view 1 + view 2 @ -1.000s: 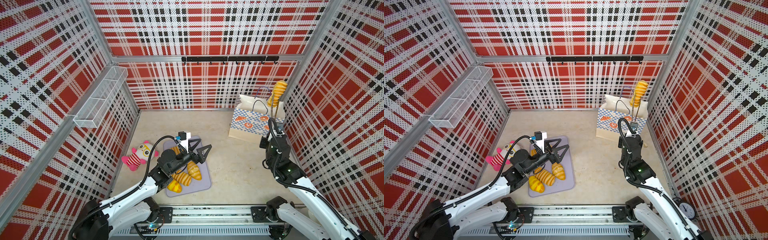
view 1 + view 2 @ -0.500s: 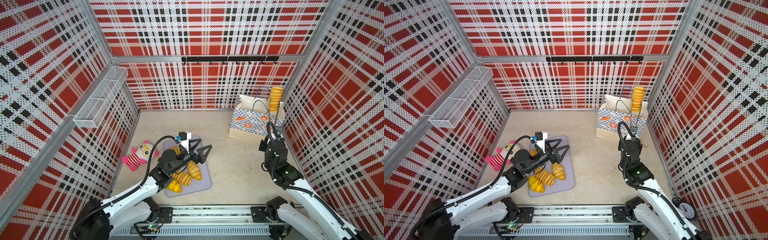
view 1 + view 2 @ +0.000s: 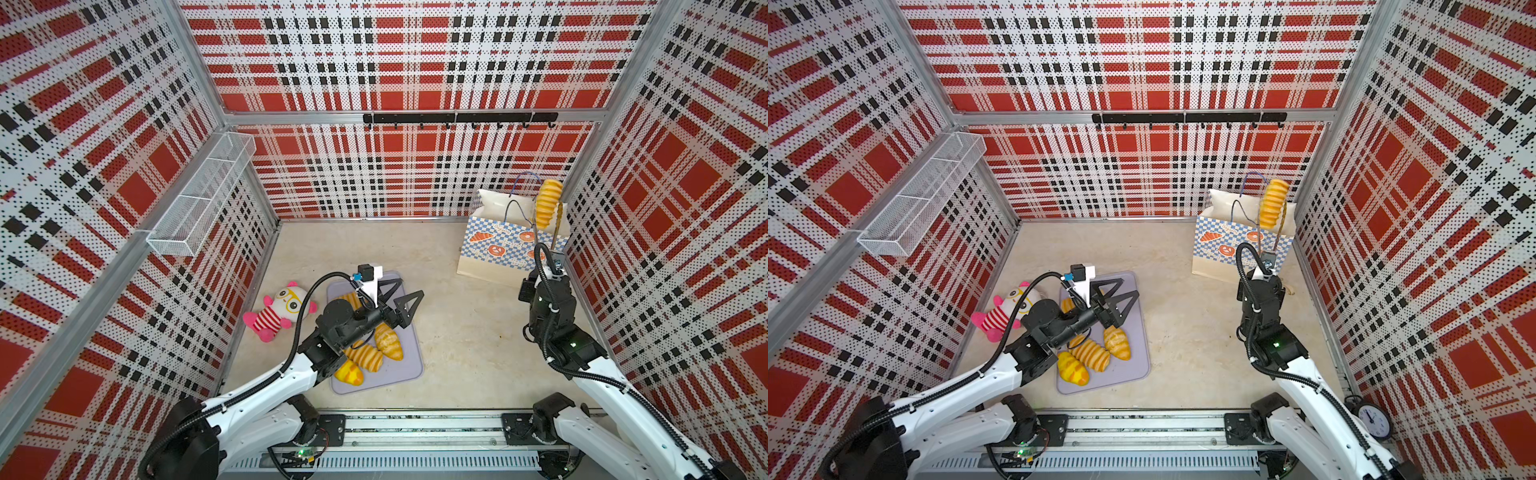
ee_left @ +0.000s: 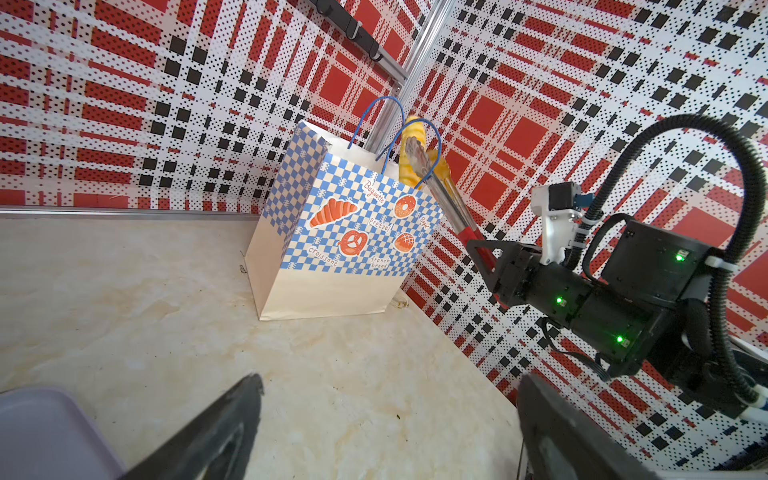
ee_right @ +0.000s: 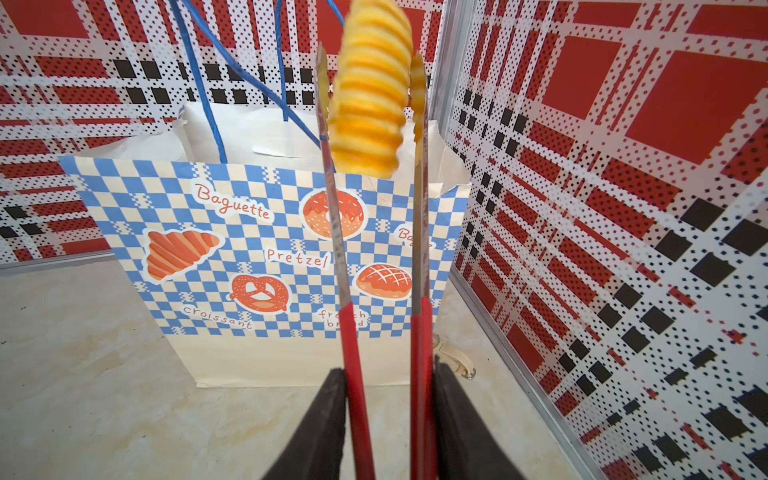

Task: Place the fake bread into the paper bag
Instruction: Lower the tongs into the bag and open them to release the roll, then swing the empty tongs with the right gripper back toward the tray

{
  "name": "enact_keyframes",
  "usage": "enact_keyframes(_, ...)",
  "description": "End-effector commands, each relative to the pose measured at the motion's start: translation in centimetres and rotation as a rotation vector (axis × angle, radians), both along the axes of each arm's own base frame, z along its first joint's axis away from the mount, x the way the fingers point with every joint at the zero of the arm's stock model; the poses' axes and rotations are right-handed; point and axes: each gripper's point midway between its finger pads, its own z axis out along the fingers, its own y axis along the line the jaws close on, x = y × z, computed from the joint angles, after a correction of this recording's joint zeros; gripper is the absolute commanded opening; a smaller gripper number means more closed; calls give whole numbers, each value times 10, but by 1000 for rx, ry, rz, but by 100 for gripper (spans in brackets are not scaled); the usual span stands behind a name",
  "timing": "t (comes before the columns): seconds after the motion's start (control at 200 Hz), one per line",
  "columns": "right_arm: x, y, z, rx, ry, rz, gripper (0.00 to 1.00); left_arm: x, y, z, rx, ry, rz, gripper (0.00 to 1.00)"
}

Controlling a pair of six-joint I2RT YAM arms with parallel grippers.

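Observation:
The paper bag (image 3: 494,249) (image 3: 1225,249) (image 4: 340,241) (image 5: 249,249) stands open in the back right corner. My right gripper (image 3: 548,270) (image 3: 1264,270) (image 5: 388,374) is shut on the red handles of metal tongs (image 5: 353,332). A ridged long loaf (image 3: 547,203) (image 3: 1273,203) (image 4: 415,137) (image 5: 370,95) hangs upright between the tong tips over the bag's mouth. It is blurred, and whether the tips still pinch it I cannot tell. More fake bread (image 3: 365,355) (image 3: 1092,353) lies on a lavender tray (image 3: 399,370). My left gripper (image 3: 411,289) (image 3: 1129,288) (image 4: 388,382) hovers open over the tray's far end, holding nothing.
A pink-and-white striped plush doll (image 3: 282,309) lies left of the tray. A wire basket (image 3: 199,208) hangs on the left wall and a black hook rail (image 3: 457,118) on the back wall. A small clock (image 3: 1372,419) stands outside the right wall.
The right gripper's jaws have widened and the tong arms have spread. The loaf has turned more upright and sunk a little toward the bag's mouth. The left arm has stayed still.

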Motion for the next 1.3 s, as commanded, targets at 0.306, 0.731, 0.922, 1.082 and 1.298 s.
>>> enact_keyframes(0.306,0,2,32,74,-89,25,36,-3,2,5,-8,-30,4,98)
enact_keyframes(0.731,-28,32,85,228,-216,285,31,7,16,-6,5,56,102,98)
enact_keyframes(0.922,-43,66,100,272,-273,519,31,12,25,-16,8,153,150,98)
enact_keyframes(1.082,-49,97,100,329,-259,700,31,12,40,-33,25,246,217,98)
enact_keyframes(1.298,-47,141,73,398,-112,907,31,4,67,-47,0,335,303,98)
